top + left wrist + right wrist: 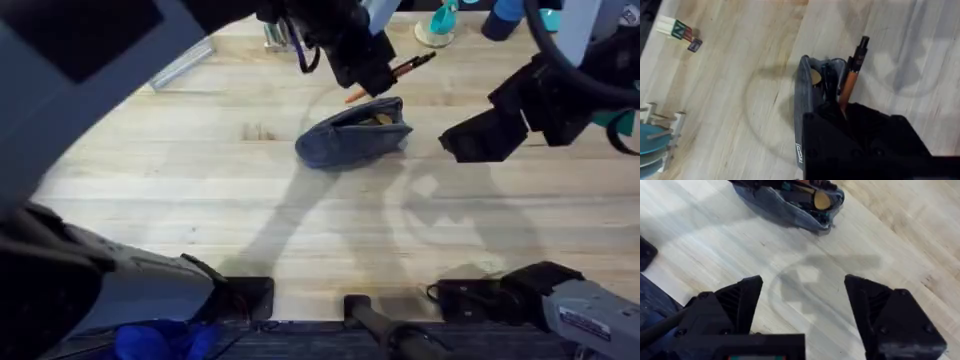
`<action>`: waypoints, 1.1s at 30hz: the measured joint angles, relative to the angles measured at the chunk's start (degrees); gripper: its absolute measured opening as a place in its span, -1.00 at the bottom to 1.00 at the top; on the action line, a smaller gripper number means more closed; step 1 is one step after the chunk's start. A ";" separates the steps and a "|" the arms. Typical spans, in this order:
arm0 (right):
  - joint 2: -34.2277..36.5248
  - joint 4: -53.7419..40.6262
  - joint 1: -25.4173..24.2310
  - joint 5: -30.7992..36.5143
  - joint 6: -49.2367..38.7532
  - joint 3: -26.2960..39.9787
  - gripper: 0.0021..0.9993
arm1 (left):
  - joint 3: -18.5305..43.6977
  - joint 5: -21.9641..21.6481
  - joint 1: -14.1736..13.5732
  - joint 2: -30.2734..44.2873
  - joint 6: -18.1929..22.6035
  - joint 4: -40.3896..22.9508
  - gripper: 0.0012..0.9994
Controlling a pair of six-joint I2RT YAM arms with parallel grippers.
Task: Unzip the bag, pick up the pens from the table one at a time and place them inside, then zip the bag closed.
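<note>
While the left arm reaches far across the table from the lower left, its gripper hangs just above the bag near the middle of the far half of the tabletop. Its black fingers are pinched on an orange pen with a dark tip; the pen slants up and to the right, its lower end at the bag's open top. From the left wrist camera, the same pen stands out of the gripper, beside the bag, whose zipper is parted, with something yellowish visible inside.

The bag itself is a blue-grey pouch lying on its side on the light wooden planks, mouth gaping upward.

Further right, the right gripper hovers above bare wood, clear of the bag. In its wrist camera, its two black fingers are spread wide apart with nothing between them, and the open bag lies well beyond them.
</note>
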 joint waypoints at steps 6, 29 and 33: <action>0.00 0.00 0.00 0.00 0.02 0.00 0.99 | 0.00 0.00 0.00 2.42 0.00 -0.45 -0.92; 0.00 0.00 0.00 0.00 0.02 0.00 0.99 | 0.02 -0.02 0.00 8.65 0.00 -1.15 -0.92; 0.00 0.00 0.00 0.00 0.00 0.00 0.99 | 0.02 -0.04 0.00 9.67 0.00 -1.15 -0.92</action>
